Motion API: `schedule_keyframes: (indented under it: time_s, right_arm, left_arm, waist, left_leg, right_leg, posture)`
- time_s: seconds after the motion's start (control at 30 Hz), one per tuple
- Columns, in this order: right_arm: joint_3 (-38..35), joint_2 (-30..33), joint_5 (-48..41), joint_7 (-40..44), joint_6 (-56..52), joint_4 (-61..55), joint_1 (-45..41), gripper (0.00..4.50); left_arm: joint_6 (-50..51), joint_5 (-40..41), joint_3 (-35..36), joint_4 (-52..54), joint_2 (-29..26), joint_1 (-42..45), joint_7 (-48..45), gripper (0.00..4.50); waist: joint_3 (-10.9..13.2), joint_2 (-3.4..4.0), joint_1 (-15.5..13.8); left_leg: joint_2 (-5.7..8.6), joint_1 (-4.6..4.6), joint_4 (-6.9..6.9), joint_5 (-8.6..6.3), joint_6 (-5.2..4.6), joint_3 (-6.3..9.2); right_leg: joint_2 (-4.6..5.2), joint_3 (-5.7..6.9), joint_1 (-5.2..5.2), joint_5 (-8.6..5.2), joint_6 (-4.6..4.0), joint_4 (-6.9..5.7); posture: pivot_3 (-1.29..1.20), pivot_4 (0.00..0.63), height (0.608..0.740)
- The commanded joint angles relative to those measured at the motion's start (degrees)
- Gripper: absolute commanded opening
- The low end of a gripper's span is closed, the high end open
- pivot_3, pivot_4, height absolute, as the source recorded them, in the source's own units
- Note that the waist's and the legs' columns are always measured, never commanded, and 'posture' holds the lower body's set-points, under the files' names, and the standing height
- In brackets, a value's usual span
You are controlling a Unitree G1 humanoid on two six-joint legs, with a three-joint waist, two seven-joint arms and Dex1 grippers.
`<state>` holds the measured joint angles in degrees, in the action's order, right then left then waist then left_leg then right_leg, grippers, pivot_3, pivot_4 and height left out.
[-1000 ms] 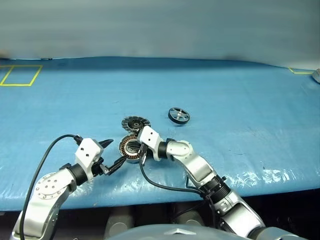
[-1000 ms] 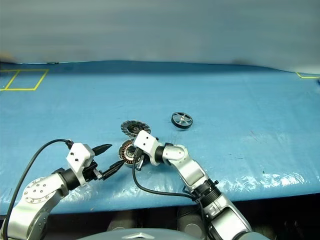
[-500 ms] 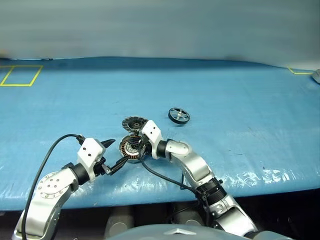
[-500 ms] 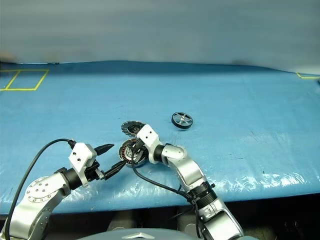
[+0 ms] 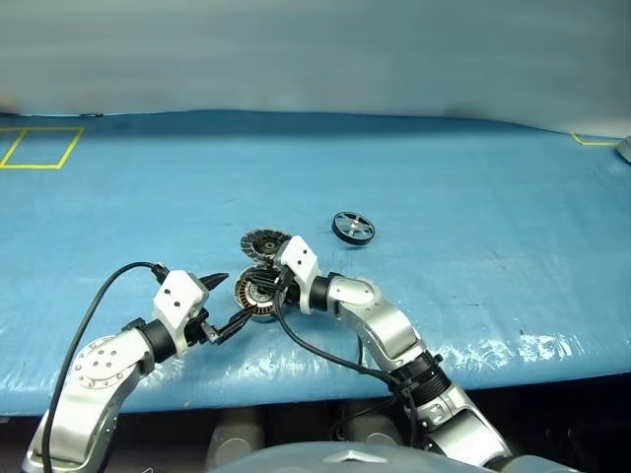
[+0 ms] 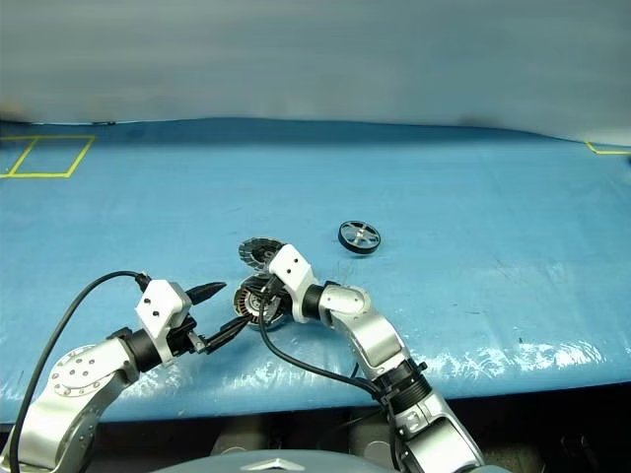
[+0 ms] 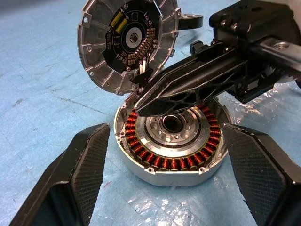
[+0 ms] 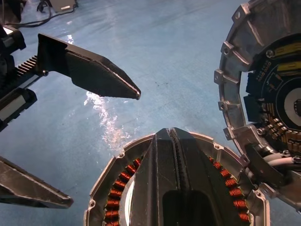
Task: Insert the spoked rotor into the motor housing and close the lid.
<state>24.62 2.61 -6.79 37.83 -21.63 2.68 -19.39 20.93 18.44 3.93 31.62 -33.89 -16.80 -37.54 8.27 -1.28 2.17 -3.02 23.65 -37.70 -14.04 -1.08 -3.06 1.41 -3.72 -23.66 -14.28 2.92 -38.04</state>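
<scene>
1. While the left hand waits in the same spot beside the motor housing, the right hand has crept up a little over the last second, still over the housing's open top; the wrist has rolled a little too.
2. That shift changes nothing inside the housing; the copper windings and silver hub lie bare, so I judge the insertion step not yet begun.
3. Right hand: fingers pressed flat together, nothing between them; the closed tip hangs over the windings and points left across the housing, with the hinge off to one side, where the lid stands swung back, joined to the housing's edge; whether the tip touches metal I cannot tell.
4. Left hand: fingers spread wide, one on each side of the housing and clear of its wall; it holds nothing.
5. Spoked rotor: lying flat on the blue surface, well apart from the housing, beyond the right arm; neither hand is near it; it must be fetched before the lid can close.
</scene>
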Motion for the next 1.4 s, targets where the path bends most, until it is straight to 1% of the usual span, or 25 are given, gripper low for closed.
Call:
schedule_keyframes:
  time_s: [0.03,0.2,0.27,0.37,0.57,0.7,0.83,0.9,1.03,1.13,1.27,1.4]
  right_arm:
    - [2.32,0.78,3.48,-0.70,3.48,0.35,-1.24,0.04]
    - [5.99,2.30,10.12,-3.85,2.34,5.31,-1.72,0.04]
    - [6.66,2.61,11.21,-4.29,1.17,5.92,-1.65,0.04]
    - [5.29,1.54,9.18,-3.78,-0.90,5.58,-1.15,0.04]
    - [9.33,3.92,16.36,-6.05,-4.54,6.35,-3.17,0.04]
    - [12.46,6.27,20.09,-5.43,-5.97,6.45,-4.05,0.04]
    - [13.22,7.46,21.28,-4.76,-6.38,6.69,-3.67,0.04]
    - [12.43,6.98,20.09,-4.45,-4.20,5.10,-2.55,0.04]
    - [4.99,1.42,10.13,-3.59,5.25,0.79,0.27,0.04]
    - [2.32,0.06,6.79,-2.40,11.34,-0.87,0.93,0.04]
    - [0.75,0.14,2.43,0.28,11.67,-3.64,1.60,0.04]
    - [0.11,3.21,-0.72,3.94,8.71,-8.54,2.22,0.04]
  left_arm:
    - [-0.70,0.10,0.52,1.12,-0.18,0.37,-0.08,4.10]
    - [-0.77,0.12,0.42,0.98,-0.04,0.52,-0.06,4.10]
    - [-0.74,0.14,0.43,0.95,-0.02,0.55,-0.04,4.10]
    - [-0.64,0.03,0.34,0.90,-0.05,0.62,0.03,4.10]
    - [-0.70,0.04,0.31,0.70,0.05,0.69,0.07,4.10]
    - [-0.89,-0.04,0.26,0.46,0.12,0.85,0.04,4.10]
    - [-1.14,-0.11,0.26,0.06,0.13,1.13,-0.08,4.10]
    - [-1.33,-0.07,0.34,-0.35,0.18,1.32,-0.17,4.10]
    - [-1.71,-0.22,0.02,-0.88,0.27,1.48,-0.31,4.10]
    - [-1.84,-0.18,-0.05,-1.05,0.37,1.64,-0.39,4.10]
    - [-1.87,-0.28,-0.08,-1.14,0.16,1.76,-0.55,4.10]
    - [-1.64,-0.02,0.13,-0.76,-0.03,1.70,-0.71,4.10]
  waist:
    - [0.00,0.00,0.01]
    - [0.00,0.00,0.21]
    - [-0.01,0.01,0.22]
    - [-0.01,0.00,0.23]
    - [-0.08,0.01,0.27]
    - [-0.50,0.08,0.24]
    - [-0.81,0.12,0.12]
    - [-0.94,0.14,0.10]
    - [-1.03,-0.07,0.06]
    - [-0.71,-0.19,0.27]
    - [-0.67,-0.15,0.12]
    - [-0.65,-0.13,-0.09]
  left_leg:
    - [0.00,0.00,0.00,0.00,0.00,0.00]
    - [0.02,-0.06,0.00,0.00,0.00,-0.02]
    - [0.01,-0.16,0.00,0.02,0.03,-0.01]
    - [-0.03,-0.48,0.01,0.02,0.04,-0.01]
    - [-0.24,-0.67,0.00,0.02,0.04,-0.10]
    - [-0.28,-0.72,0.03,0.02,0.04,-0.13]
    - [-0.28,-0.79,0.04,0.02,0.04,-0.17]
    - [-0.28,-0.80,0.05,0.02,0.04,-0.18]
    - [-0.30,-0.77,0.14,0.01,0.05,-0.17]
    - [-0.30,-0.66,0.19,-0.01,0.03,-0.23]
    - [-0.32,-0.14,0.26,0.00,0.04,-0.14]
    - [-0.34,-0.04,0.28,-0.04,0.10,-0.10]
  right_leg:
    - [0.00,0.00,0.00,0.00,0.00,0.00]
    - [-0.01,-0.01,0.02,0.00,-0.01,-0.01]
    - [-0.04,-0.01,0.05,-0.01,-0.02,-0.03]
    - [-0.03,-0.01,0.16,-0.05,-0.07,-0.02]
    - [0.04,-0.09,0.28,-0.04,-0.06,-0.06]
    - [0.03,-0.10,0.28,-0.05,-0.07,-0.07]
    - [0.06,-0.12,0.31,-0.06,-0.08,-0.07]
    - [0.06,-0.12,0.31,-0.06,-0.09,-0.06]
    - [0.06,-0.11,0.28,-0.09,-0.13,-0.02]
    - [0.06,-0.13,0.18,-0.08,-0.13,0.07]
    - [-0.02,-0.06,-0.06,-0.07,-0.13,0.03]
    - [-0.03,0.02,-0.11,-0.09,-0.13,0.10]
  posture:
    - [0.00,0.150,0.740]
    - [0.00,0.150,0.740]
    - [0.00,0.150,0.740]
    - [0.00,0.150,0.740]
    - [0.00,0.150,0.740]
    - [0.00,0.150,0.740]
    - [0.00,0.150,0.740]
    - [0.00,0.150,0.740]
    - [0.00,0.150,0.740]
    - [0.00,0.150,0.740]
    - [0.00,0.150,0.740]
    - [0.00,0.150,0.740]
